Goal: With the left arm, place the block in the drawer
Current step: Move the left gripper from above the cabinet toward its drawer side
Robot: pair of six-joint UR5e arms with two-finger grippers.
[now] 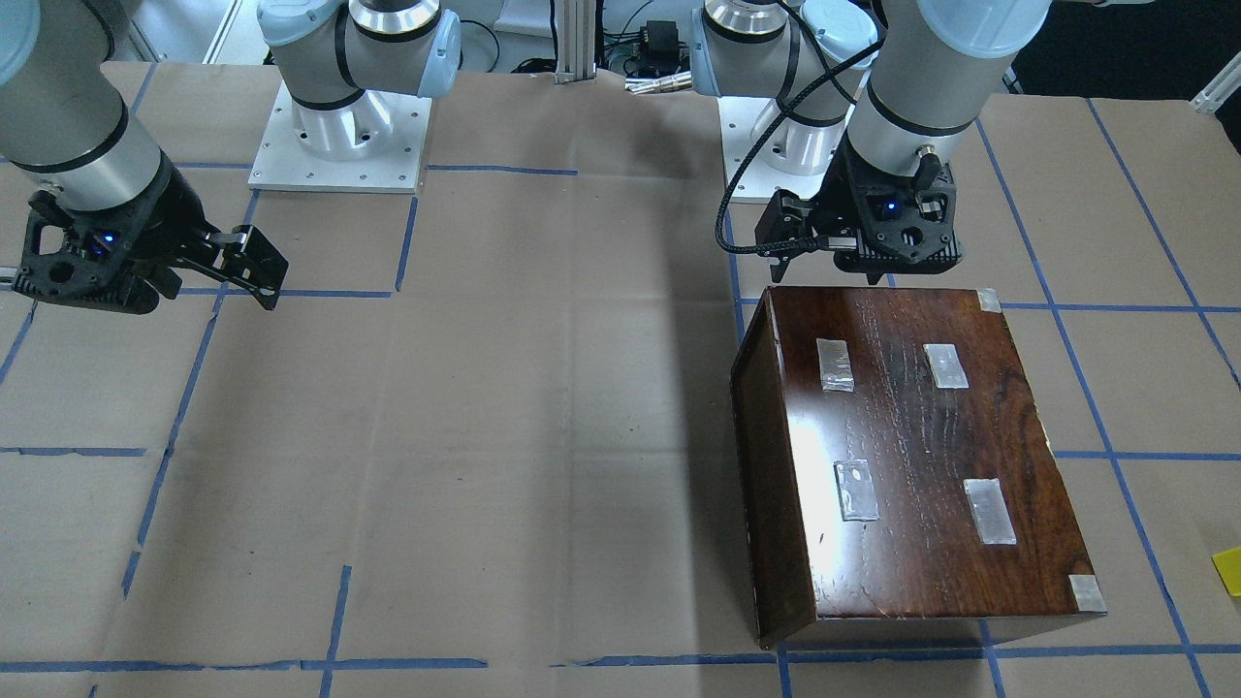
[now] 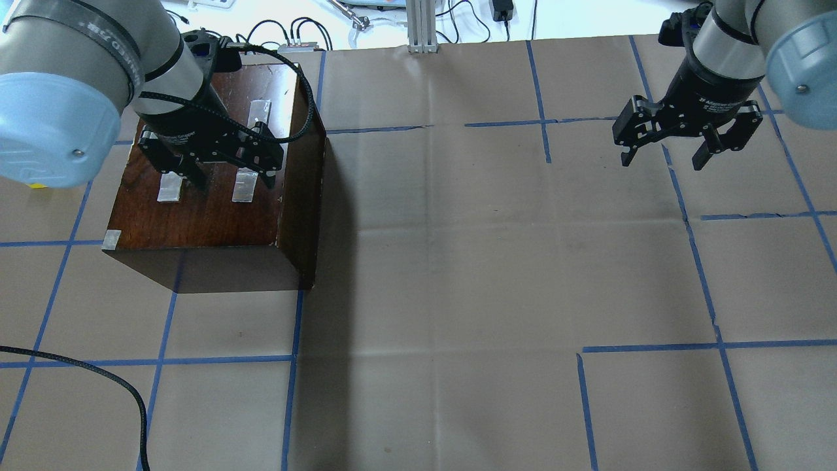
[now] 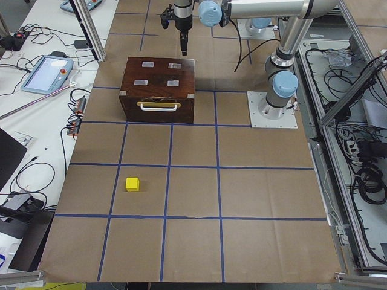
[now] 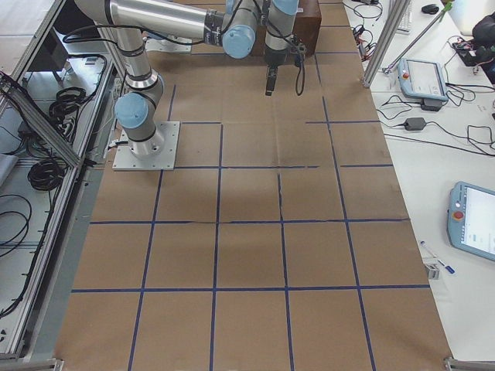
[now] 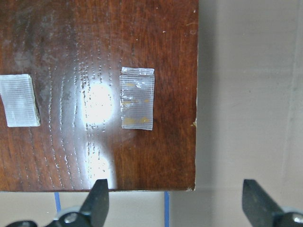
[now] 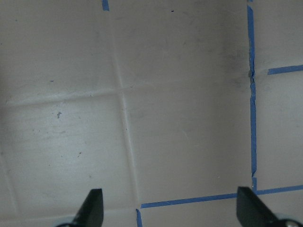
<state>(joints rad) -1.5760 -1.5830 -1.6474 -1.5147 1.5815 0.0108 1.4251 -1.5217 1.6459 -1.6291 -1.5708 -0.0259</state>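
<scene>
You see the left gripper, fingers released, above the box; its drawer is closed. The block lies well apart. The right gripper is likewise released.

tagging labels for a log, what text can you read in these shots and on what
No text can be read.
Print on the left gripper: too blurred.
Print on the right gripper: too blurred.
Print on the left arm band: too blurred.
Tape on the box: no text.
</scene>
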